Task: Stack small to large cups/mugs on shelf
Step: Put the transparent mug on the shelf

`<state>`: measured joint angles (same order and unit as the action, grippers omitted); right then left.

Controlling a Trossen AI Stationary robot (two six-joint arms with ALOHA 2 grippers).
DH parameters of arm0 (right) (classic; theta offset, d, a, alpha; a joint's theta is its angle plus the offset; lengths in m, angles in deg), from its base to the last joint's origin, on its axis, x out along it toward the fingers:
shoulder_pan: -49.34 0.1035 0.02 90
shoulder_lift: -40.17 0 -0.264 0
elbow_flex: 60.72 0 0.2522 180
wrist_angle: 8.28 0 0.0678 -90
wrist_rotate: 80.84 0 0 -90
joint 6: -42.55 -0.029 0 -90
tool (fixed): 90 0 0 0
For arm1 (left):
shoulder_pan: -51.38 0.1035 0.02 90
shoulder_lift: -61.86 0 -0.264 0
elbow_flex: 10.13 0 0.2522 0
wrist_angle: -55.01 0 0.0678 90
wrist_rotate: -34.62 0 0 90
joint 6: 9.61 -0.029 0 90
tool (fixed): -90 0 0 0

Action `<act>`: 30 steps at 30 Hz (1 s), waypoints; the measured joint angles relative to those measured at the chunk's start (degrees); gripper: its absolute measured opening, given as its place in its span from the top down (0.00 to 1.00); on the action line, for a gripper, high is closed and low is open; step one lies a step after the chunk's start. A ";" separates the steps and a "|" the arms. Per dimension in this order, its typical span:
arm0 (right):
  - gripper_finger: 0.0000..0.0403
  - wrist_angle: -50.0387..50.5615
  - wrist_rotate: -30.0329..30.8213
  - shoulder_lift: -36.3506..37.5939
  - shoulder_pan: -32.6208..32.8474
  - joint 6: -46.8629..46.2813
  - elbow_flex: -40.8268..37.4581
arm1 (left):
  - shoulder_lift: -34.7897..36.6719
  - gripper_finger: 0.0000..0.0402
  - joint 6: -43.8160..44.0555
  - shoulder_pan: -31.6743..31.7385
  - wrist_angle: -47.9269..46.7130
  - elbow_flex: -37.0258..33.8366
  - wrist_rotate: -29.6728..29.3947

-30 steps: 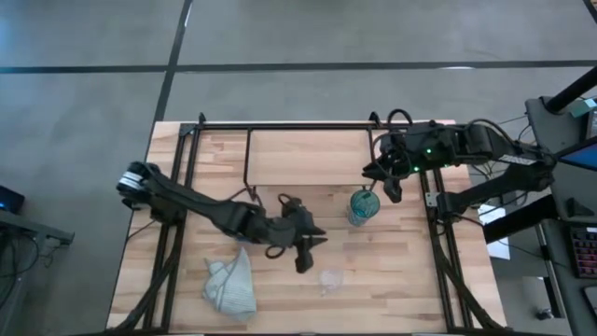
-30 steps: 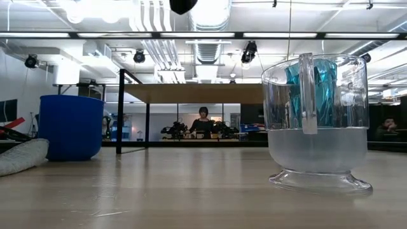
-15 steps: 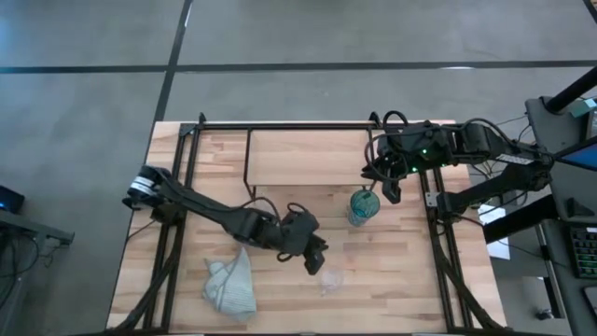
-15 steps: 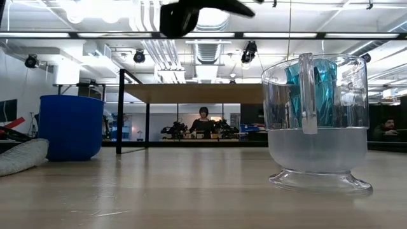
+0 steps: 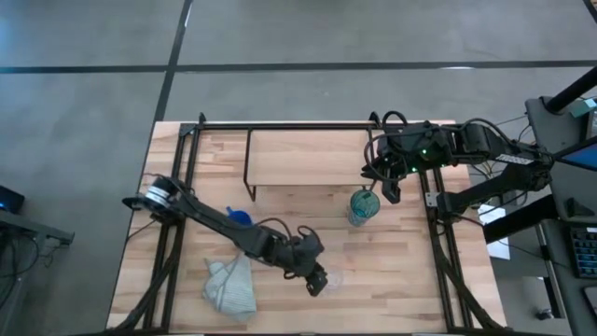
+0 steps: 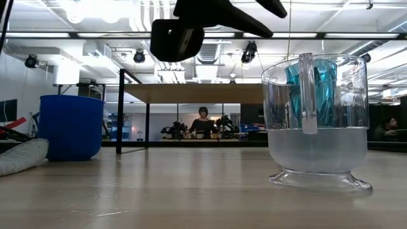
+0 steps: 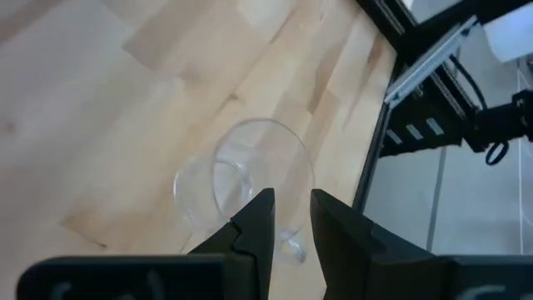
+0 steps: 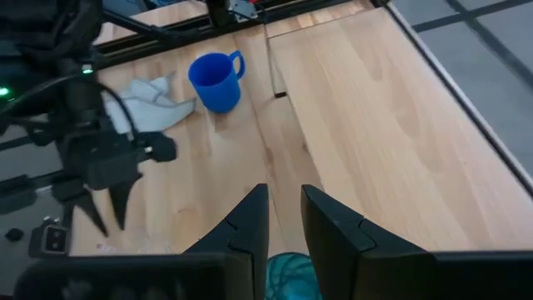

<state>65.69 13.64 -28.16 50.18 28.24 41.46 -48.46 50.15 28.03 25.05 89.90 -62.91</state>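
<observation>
The small clear glass cup (image 5: 332,278) stands on its foot near the table's near edge; it fills the right of the low view (image 6: 316,127). My left gripper (image 5: 318,280) hangs just above it, fingers pointing down over its rim (image 7: 258,167) with a narrow gap between them (image 7: 291,204). The blue mug (image 5: 240,217) stands upright at centre left. The teal cup (image 5: 362,207) stands right of centre. My right gripper (image 5: 390,191) stays above its far right side, fingers slightly apart (image 8: 285,200). The shelf (image 5: 308,154) stands at the far side.
A pale grey-green cloth (image 5: 230,287) lies crumpled near the near left edge, close to my left arm. Black frame rails (image 5: 438,252) run along both table sides. Bare wood lies between the mug and the teal cup. A person sits far off in the room (image 6: 203,119).
My left gripper has gone toward the table's near edge and a little right, coming down over the glass cup; it now shows at the top of the low view. The arm has moved off the blue mug, which now shows from above. The cups have not moved.
</observation>
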 joint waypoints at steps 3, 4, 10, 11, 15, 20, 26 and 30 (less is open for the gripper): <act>0.83 -0.02 0.73 0.00 -0.01 0.00 0.00 | -0.85 0.84 0.37 -0.11 -0.84 0.64 0.04; 0.83 -0.04 0.78 0.00 -0.01 0.00 0.00 | -0.88 0.84 1.24 -0.07 -1.98 0.72 0.03; 0.83 -0.34 1.63 0.00 0.01 -0.51 -0.04 | -0.99 0.84 2.97 -0.02 -8.57 0.90 -0.06; 0.83 -0.47 1.63 0.00 0.00 -0.66 -0.04 | -0.99 0.84 2.95 -0.02 -8.46 0.90 -0.04; 0.83 -0.81 1.65 0.00 0.01 -0.66 -0.04 | -0.96 0.84 2.95 -0.07 -8.31 0.92 0.05; 0.83 -0.87 1.63 0.00 0.01 -0.68 -0.04 | -0.96 0.84 2.91 -0.07 -7.96 0.92 0.24; 0.83 -0.95 1.64 0.00 0.01 -0.70 -0.04 | -2.15 0.84 2.13 -0.17 -4.13 0.90 0.49; 0.83 -0.96 1.63 0.00 -0.01 -1.59 -0.04 | -3.72 0.84 1.38 -0.17 -2.07 0.85 2.02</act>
<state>64.72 15.26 -28.16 50.18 26.65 41.41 -52.18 51.53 27.85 22.97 90.76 -60.89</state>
